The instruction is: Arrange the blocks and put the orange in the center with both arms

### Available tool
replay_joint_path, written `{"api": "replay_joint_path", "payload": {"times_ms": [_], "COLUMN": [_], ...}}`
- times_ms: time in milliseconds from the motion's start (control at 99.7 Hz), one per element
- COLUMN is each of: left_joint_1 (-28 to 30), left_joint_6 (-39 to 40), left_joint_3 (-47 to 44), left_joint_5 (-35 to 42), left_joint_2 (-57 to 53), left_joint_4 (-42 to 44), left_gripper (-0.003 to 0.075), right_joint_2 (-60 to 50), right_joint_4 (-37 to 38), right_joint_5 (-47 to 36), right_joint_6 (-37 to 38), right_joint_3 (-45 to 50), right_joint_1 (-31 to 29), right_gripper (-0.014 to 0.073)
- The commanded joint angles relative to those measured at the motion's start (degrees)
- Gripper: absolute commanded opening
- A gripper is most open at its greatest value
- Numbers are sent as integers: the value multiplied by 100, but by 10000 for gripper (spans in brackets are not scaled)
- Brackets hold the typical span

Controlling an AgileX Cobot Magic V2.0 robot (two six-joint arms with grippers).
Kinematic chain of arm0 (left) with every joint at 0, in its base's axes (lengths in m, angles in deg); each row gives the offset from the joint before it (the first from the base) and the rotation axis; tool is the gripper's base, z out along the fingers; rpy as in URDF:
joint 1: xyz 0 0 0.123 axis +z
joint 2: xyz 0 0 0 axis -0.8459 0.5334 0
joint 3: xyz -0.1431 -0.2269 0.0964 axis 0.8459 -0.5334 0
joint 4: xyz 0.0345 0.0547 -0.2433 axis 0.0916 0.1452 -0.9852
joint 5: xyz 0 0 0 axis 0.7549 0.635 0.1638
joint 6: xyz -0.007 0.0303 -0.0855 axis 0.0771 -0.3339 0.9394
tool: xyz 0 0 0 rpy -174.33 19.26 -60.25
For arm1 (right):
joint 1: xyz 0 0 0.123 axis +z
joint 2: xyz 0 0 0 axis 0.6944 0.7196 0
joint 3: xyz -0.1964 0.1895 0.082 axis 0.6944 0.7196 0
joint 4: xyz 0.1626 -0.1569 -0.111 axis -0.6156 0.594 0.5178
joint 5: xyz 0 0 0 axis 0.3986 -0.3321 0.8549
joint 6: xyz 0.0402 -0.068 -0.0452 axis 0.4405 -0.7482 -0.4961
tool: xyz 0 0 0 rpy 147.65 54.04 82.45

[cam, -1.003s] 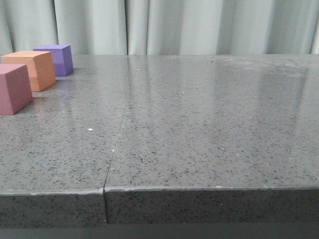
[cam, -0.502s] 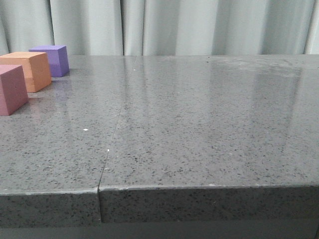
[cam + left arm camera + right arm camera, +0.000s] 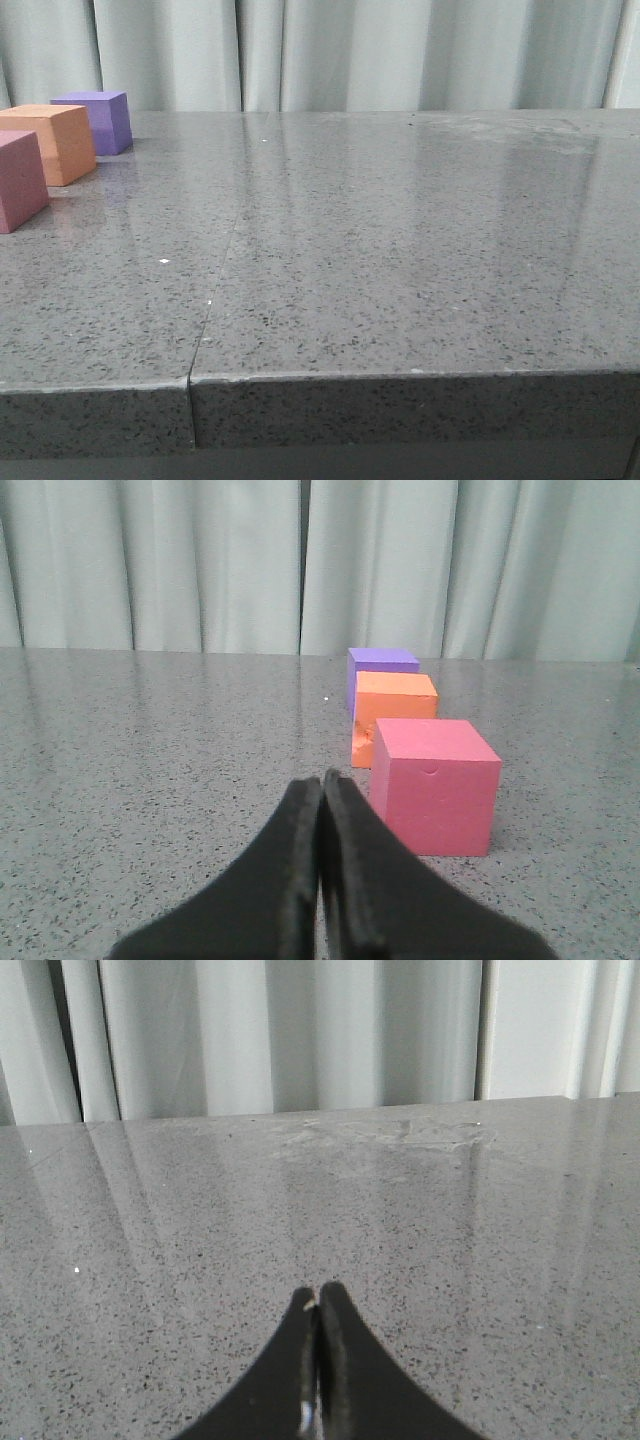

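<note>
On the grey speckled desk (image 3: 400, 250) before pale curtains, the orange block (image 3: 394, 716) sits mid-row between purple block (image 3: 378, 672) and pink block (image 3: 435, 795), so the left gripper's closed, empty fingers (image 3: 321, 785) (image 3: 319, 1298) risk knocking the near neighbours.

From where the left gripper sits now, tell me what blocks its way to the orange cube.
The pink-red cube does. In the left wrist view it stands nearest the shut left gripper, with the orange cube directly behind it and the purple cube behind that. Only bare table lies elsewhere ahead.
</note>
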Motion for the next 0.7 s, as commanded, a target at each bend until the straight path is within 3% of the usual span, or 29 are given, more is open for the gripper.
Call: {"api": "replay_joint_path", "payload": {"times_ms": [0, 261, 692], "left_joint_1": [6, 6, 6], "left_joint_6": [11, 11, 11], "left_joint_3": [-231, -231, -231], "left_joint_5": [484, 484, 484], "left_joint_2": [-163, -163, -163], "left_joint_4": [-39, -39, -39], "left_gripper": [-20, -20, -20], "right_joint_2": [-90, -537, -537], "right_joint_4": [103, 110, 115], "right_joint_5": [-270, 290, 315], "right_joint_6": [8, 8, 8], "right_joint_3": [-90, -86, -86], "right_joint_1": [-63, -100, -107], "right_gripper": [-67, -67, -67]}}
